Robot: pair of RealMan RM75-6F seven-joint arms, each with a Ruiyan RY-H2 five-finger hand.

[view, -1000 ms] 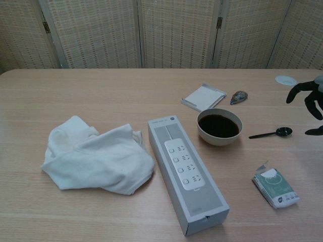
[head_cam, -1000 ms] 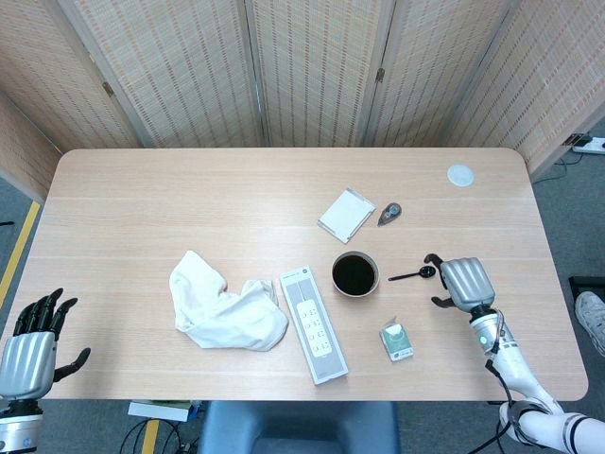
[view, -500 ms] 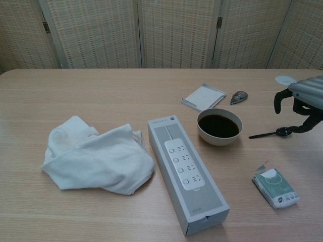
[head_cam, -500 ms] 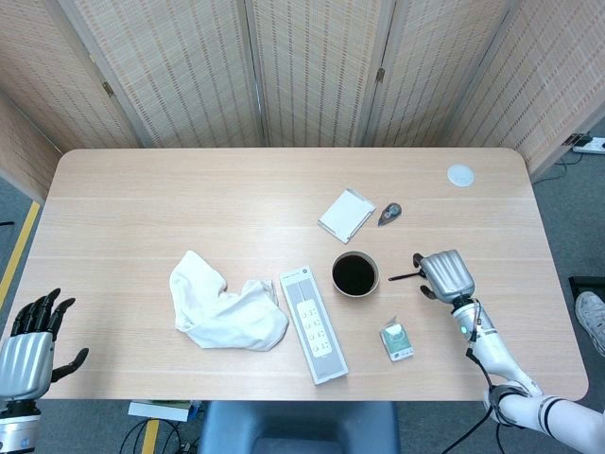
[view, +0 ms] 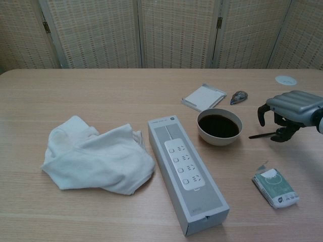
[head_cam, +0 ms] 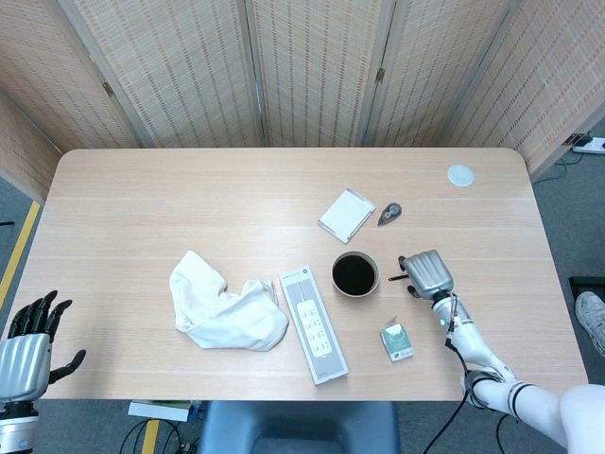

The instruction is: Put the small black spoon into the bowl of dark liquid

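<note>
Two hands in the picture, and only one is near the action: the right hand sits palm down over the small black spoon, just to the right of the bowl of dark liquid. Its dark fingertips curl down around the spoon's bowl end, while the thin handle pokes out toward the bowl, low over the table. Whether the fingers actually pinch the spoon, I cannot tell; the hand hides the contact. The left hand hangs off the table's near left corner, fingers spread, holding nothing. Also on the table: a crumpled white cloth, a grey power strip box, and a small green packet near the right hand
</note>
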